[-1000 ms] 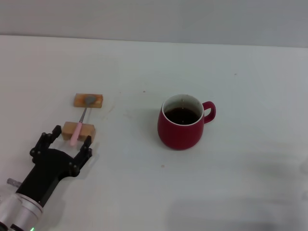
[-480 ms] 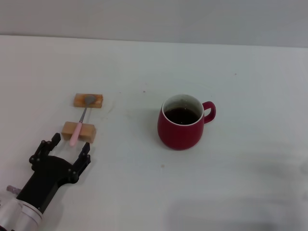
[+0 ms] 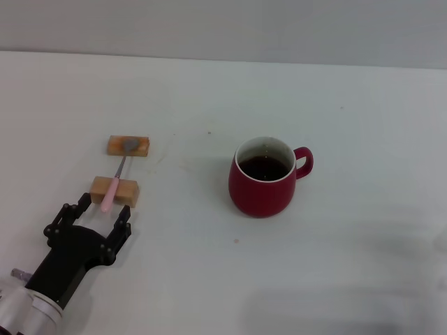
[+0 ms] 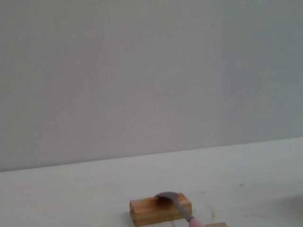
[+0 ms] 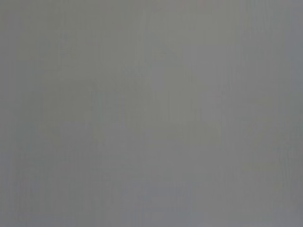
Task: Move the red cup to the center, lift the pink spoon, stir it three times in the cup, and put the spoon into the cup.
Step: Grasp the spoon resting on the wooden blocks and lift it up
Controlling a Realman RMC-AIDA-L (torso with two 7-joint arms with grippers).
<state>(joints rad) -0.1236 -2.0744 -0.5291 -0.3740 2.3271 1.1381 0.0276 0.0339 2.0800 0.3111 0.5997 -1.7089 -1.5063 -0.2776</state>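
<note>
- Red cup [image 3: 264, 177]: upright near the middle of the desk [image 3: 363, 125], handle toward the right edge, dark liquid inside; the centring step looks done.
- Pink spoon [image 3: 113, 187]: toward the left edge, bridging two wooden blocks [image 3: 114, 190], grey bowl on the far block, pink handle end over the near block. Untouched.
- Left gripper [image 3: 96, 218]: near-left part of the desk, fingers spread, tips just short of the near block, aligned with the spoon handle. Over the last second it drew back toward the near edge, then crept forward a little; judged a re-line-up before the grasp.
- Right gripper: out of view; its wrist view shows only blank grey.
- Remaining: lift, stir, deposit.
</note>
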